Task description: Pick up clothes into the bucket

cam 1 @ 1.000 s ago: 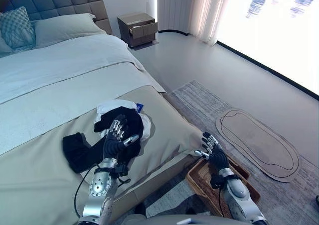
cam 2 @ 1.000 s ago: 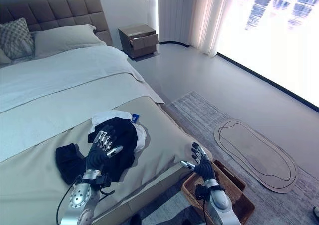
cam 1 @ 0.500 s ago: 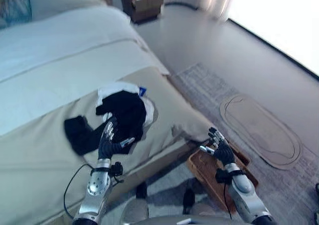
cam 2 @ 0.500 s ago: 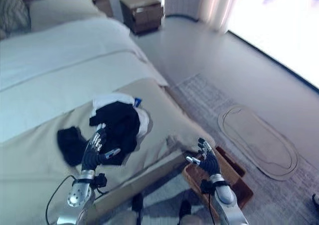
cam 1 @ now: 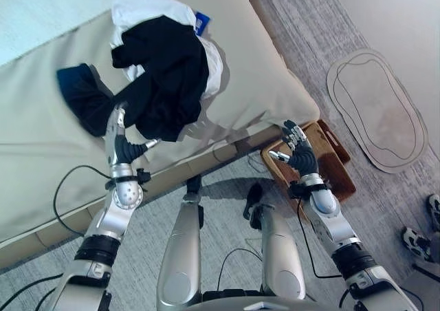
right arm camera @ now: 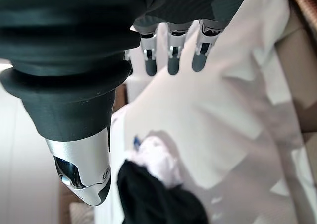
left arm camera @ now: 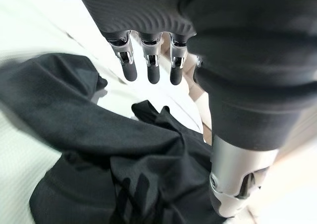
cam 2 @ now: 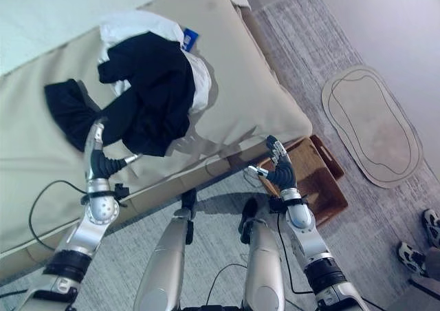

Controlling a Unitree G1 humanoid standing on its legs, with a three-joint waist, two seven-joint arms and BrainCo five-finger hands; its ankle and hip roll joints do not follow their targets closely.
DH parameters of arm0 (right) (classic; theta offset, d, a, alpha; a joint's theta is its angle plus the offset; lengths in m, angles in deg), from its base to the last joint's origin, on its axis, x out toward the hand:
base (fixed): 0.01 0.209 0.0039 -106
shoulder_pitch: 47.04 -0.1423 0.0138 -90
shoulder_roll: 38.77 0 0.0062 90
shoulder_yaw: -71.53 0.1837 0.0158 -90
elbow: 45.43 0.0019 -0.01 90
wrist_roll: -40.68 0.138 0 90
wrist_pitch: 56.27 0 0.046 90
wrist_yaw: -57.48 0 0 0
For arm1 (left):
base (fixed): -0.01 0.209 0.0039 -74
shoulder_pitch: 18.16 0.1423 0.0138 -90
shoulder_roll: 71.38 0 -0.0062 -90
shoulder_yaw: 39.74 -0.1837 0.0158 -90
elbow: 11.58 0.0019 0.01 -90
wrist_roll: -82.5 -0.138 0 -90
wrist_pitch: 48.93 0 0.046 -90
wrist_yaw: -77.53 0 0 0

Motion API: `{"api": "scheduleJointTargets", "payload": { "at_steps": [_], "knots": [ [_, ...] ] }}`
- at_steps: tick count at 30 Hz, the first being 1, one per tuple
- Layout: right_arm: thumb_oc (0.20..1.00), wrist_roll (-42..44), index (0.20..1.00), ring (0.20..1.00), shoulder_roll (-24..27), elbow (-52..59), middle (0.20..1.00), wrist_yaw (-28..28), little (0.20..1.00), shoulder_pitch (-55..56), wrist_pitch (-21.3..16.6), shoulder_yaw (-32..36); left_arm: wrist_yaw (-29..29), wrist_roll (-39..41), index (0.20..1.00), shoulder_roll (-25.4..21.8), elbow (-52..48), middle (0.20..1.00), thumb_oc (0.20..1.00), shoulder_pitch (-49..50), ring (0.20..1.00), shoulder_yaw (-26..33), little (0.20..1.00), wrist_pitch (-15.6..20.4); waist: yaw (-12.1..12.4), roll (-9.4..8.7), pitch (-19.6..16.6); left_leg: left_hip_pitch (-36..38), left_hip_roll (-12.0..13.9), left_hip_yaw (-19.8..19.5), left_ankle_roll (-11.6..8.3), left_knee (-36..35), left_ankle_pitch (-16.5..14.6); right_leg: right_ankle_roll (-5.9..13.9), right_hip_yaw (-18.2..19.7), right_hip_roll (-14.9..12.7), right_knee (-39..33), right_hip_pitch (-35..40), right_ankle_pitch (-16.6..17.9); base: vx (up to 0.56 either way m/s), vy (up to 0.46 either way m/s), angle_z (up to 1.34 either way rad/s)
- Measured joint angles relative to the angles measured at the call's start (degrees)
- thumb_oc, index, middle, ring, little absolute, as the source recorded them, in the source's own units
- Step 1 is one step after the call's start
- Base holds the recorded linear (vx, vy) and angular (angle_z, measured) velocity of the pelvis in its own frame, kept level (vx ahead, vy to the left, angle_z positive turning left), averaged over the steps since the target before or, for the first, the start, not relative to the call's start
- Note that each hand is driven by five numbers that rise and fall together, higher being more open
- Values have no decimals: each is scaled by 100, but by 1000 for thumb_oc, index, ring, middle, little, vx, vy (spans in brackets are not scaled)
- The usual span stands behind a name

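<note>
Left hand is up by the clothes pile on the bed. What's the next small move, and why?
Probably ease the left hand forward onto the black garment and curl its fingers around the cloth. Its fingers are straight, holding nothing, at the pile's near edge. The right hand hovers open over the wicker basket on the floor.

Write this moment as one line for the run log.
phase: reach | left hand: open, at black clothes on bed | right hand: open, over basket | white cloth: under black clothes
</note>
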Motion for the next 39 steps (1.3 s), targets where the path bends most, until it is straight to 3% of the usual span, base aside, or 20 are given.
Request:
{"api": "scheduleJointTargets", "payload": {
  "at_steps": [7,16,25,26,27,28,29,32,39],
  "knots": [
    [1000,-50,1000,1000,135,51,1000,-77,1000,-20,-1,26,534,-35,1000,-385,93,1000,1000,-404,1000,105,1000,-254,-283,-147,100,-765,51,12,20,681,-223,-34,104,39,484,-710,-89,-15,46,-7],
    [1000,-47,1000,1000,156,118,1000,-59,1000,9,-18,73,634,-228,1000,-536,244,1000,1000,-964,1000,56,1000,-372,-493,-178,99,-1177,52,68,19,818,-245,7,186,33,544,-1133,-66,-14,26,-4],
    [1000,-48,1000,1000,162,132,1000,-8,1000,-190,-127,71,545,-437,1000,-838,1271,1000,1000,-1975,1000,-666,1000,-515,-681,-206,82,-1461,34,99,30,952,-257,37,226,20,561,-1378,-41,-8,30,-1],
    [1000,-46,1000,1000,163,132,1000,-9,1000,-208,-130,73,514,-450,950,-844,1332,950,950,-2021,950,-683,950,-568,-776,-210,80,-1489,36,116,32,975,-258,39,248,19,554,-1405,-26,-3,28,-6],
    [1000,-46,1000,1000,164,131,1000,-9,1000,-214,-130,72,488,-449,768,-838,1521,768,768,-2112,768,-751,768,-600,-783,-211,79,-1492,26,136,46,988,-268,45,260,26,544,-1409,-14,3,36,-8],
    [1000,-48,1000,1000,163,133,1000,2,1000,-236,-130,65,390,-447,335,-838,1836,335,335,-2296,335,-837,335,-706,-779,-212,79,-1505,27,136,73,1023,-293,51,272,31,543,-1412,-9,3,20,-7],
    [1000,-47,1000,1000,165,149,1000,3,1000,-235,-130,67,335,-447,200,-845,1900,200,200,-2359,200,-839,200,-775,-813,-215,77,-1518,36,140,75,1047,-303,56,277,33,543,-1418,-6,4,39,-7],
    [1000,-49,1000,1000,167,150,1000,39,1000,-235,-128,68,103,-446,200,-1001,2080,200,200,-2652,200,-874,200,-968,-810,-279,35,-1550,27,178,88,1081,-329,82,329,35,536,-1465,11,3,14,-6],
    [1000,-49,1000,1000,159,151,1000,221,1000,-212,-127,64,-152,-439,200,-1050,2134,200,200,-2547,200,-817,200,-925,-812,-428,-138,-1570,34,207,86,1059,-364,108,353,21,477,-1471,26,0,0,-1]
  ]
}}
